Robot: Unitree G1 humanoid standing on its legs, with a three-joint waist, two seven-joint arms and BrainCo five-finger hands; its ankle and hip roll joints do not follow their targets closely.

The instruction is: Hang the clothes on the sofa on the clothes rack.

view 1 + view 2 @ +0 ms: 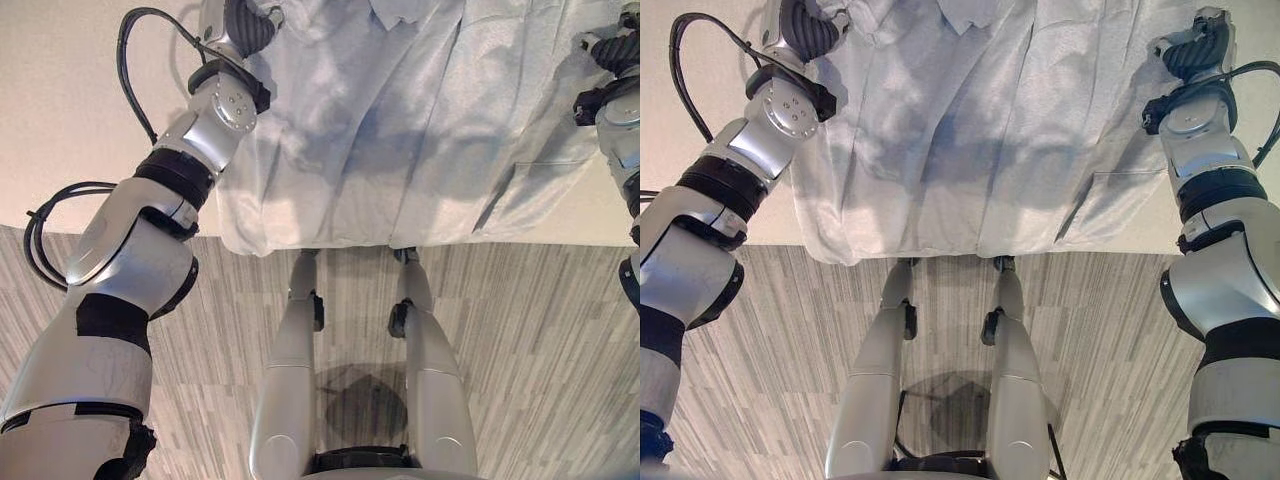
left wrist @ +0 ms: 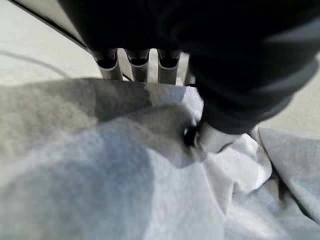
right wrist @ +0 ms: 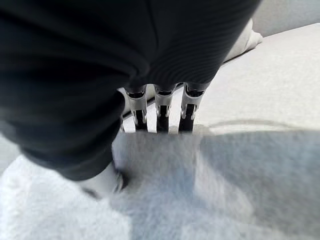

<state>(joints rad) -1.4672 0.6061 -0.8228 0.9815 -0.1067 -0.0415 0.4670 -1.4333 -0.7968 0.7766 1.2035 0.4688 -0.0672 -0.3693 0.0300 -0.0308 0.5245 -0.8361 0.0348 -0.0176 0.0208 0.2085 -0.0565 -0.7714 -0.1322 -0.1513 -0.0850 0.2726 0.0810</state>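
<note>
The pale grey soft garment [image 1: 970,130] lay spread on the cream sofa seat [image 1: 60,120]. The left hand [image 2: 150,62] and the right hand [image 3: 160,107] each had their fingers tucked under an upper corner, thumbs on top, apparently pinching cloth. The pick-up seemed underway; next, an even lift.

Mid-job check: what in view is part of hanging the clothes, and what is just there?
Part of the job:
- pale grey garment, spread over the sofa's edge
- cream sofa beneath it
- left hand, fingers under the cloth
- right hand, fingers going under the cloth

Just there:
- striped grey floor
</note>
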